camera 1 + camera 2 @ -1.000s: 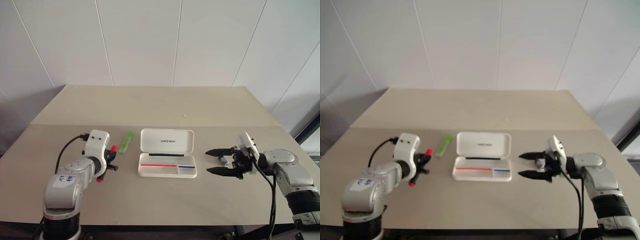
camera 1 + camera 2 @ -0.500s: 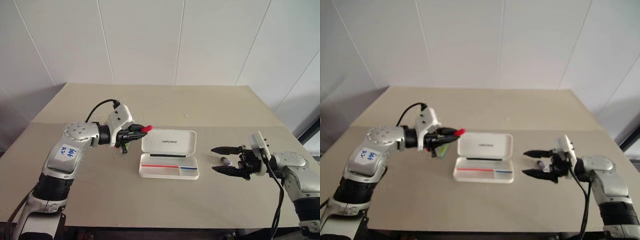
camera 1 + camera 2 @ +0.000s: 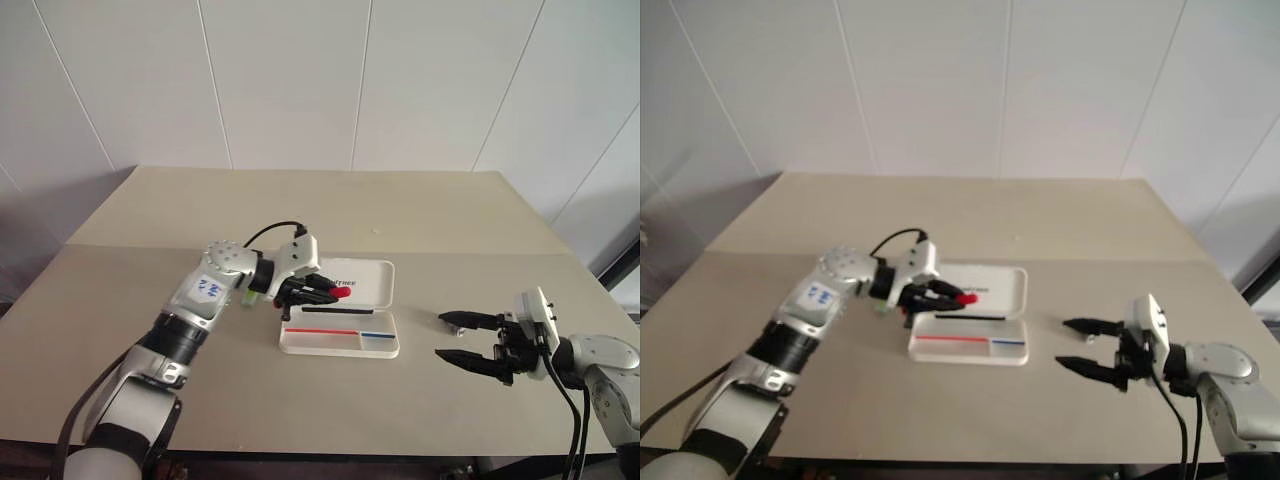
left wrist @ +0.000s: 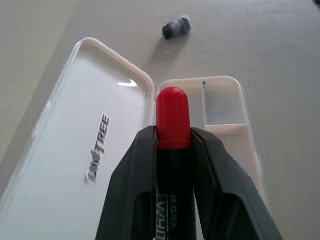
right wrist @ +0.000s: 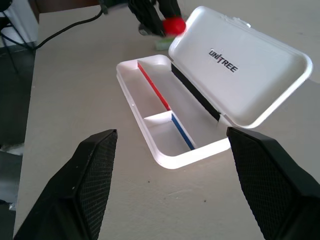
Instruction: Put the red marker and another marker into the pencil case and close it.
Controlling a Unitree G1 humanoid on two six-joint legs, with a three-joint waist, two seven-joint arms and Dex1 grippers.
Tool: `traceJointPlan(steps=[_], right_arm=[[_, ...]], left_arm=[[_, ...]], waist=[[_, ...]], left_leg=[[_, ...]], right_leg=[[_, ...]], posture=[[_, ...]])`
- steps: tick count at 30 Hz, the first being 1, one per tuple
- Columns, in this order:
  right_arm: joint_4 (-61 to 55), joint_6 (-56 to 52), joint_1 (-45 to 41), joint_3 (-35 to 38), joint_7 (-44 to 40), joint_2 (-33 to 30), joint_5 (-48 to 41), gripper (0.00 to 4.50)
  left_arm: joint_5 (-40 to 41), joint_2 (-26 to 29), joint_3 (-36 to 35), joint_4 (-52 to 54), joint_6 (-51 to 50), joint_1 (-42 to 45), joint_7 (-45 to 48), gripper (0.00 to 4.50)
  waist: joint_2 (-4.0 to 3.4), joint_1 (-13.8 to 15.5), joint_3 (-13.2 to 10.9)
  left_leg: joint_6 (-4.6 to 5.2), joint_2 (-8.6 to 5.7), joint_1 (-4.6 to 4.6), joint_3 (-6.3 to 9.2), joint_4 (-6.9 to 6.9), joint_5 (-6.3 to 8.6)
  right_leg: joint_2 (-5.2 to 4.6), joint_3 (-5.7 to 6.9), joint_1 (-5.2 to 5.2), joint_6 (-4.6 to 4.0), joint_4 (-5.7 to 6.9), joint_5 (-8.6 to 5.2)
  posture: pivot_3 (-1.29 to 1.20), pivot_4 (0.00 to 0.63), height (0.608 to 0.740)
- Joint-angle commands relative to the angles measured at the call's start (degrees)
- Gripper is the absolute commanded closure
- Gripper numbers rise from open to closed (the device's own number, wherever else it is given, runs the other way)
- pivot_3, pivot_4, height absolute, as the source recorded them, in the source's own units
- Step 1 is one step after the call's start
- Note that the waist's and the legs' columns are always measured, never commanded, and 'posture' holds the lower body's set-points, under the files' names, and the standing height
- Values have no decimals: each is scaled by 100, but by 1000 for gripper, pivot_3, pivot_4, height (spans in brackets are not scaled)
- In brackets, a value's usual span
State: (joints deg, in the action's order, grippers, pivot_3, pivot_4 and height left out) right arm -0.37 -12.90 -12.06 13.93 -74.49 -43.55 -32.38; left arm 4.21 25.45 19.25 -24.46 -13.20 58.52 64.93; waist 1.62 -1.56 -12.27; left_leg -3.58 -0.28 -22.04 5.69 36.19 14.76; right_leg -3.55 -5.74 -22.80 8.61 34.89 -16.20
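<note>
Red marker (image 4: 172,120) clamped in left pincer (image 3: 318,293) over pencil case (image 3: 339,342); right pincer (image 3: 462,338) spread, level.

"UNITREE" is printed in dark letters on the inner face of the open lid of the pencil case (image 5: 240,75). White lettering is seen on the black barrel of the red marker (image 4: 172,165); only fragments are visible between the fingers and cannot be read. Handwritten marks on a blue-and-white sticker (image 3: 209,288) on the left arm cannot be made out.
</note>
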Motion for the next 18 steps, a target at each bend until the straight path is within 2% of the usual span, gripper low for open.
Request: traceJointPlan(steps=[1, 6, 18], right_arm=[[-335, -26, 171, 252, 178, -30, -165, 0], [-575, -64, 467, 383, 385, -62, -234, 0], [-868, -126, 785, 496, 653, -75, -308, 0]], left_arm=[[-396, -146, 176, -602, 651, 315, 22, 3881], [-620, -400, 280, -1074, 1080, 498, 169, 3881], [-841, -806, 219, -1449, 1108, 721, 135, 3881]], waist=[[0, -12, 0], [-1, -4, -1], [-1, -4, -1]], left_leg=[[0, 0, 0, 0, -1, 0], [2, 1, -3, 0, -7, 1], [3, -1, -6, 2, -2, 1]], right_leg=[[0, 0, 0, 0, -1, 0], [1, -2, -4, 3, -1, -3], [1, -2, -4, 7, 0, -3]], posture=[[0, 150, 740], [0, 150, 740], [0, 150, 740]])
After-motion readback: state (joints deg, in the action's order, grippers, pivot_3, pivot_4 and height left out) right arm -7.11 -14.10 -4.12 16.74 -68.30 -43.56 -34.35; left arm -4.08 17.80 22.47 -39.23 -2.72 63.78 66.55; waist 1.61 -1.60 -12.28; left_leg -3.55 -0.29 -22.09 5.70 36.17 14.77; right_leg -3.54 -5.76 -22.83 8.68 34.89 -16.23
